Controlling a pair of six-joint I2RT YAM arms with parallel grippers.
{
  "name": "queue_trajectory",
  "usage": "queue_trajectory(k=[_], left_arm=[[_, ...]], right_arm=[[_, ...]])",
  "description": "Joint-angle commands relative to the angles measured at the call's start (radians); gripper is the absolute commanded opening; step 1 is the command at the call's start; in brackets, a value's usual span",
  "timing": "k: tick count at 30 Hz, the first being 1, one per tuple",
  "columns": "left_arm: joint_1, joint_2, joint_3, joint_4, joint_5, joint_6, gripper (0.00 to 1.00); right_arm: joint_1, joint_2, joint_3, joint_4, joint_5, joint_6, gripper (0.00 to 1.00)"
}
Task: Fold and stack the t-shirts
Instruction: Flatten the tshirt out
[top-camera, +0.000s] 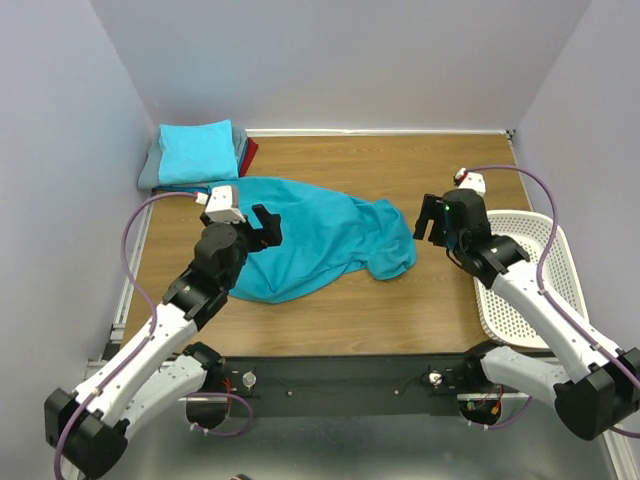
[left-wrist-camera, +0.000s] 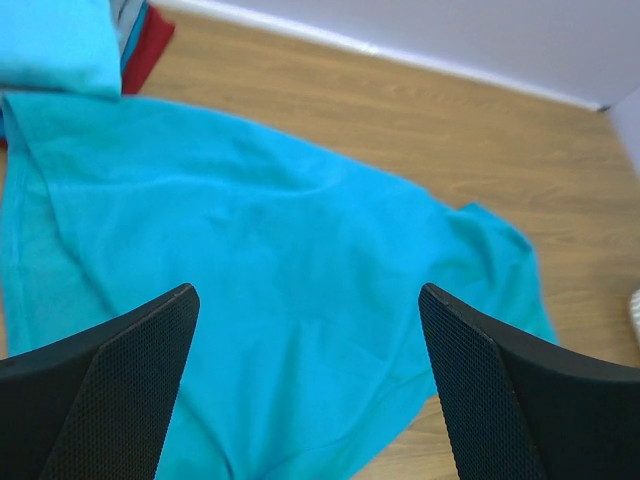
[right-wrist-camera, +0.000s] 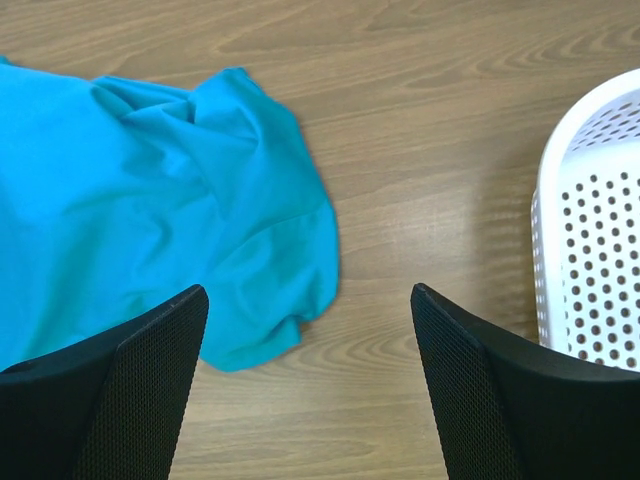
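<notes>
Sprawling teal t-shirt, wood table (lilac walls)

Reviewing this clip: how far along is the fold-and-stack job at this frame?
Done: a folded stack sits in the far left corner, light turquoise on top, grey and dark red beneath. In hand: nothing. The left pincer hovers open over the teal-blue t-shirt, the right pincer open beside its end. Left: that shirt lies rumpled and unfolded mid-table, to be folded and stacked. No shirt shows in the visible part of the white basket.
</notes>
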Motion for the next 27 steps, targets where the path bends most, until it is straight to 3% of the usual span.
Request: queue_trajectory(k=[1,13,27], left_arm=[[0.004,0.089,-0.012,0.000,-0.112,-0.029,0.98],[0.042,0.146,-0.192,0.135,-0.137,-0.222,0.98],[0.059,0.245,-0.316,0.328,-0.045,-0.233,0.89]], right_arm=[[-0.005,0.030,-0.064,0.026,-0.017,0.038,0.88],[-0.003,0.141,-0.228,0.156,-0.143,0.085,0.77],[-0.003,0.323,-0.271,0.333,-0.197,0.100,0.66]])
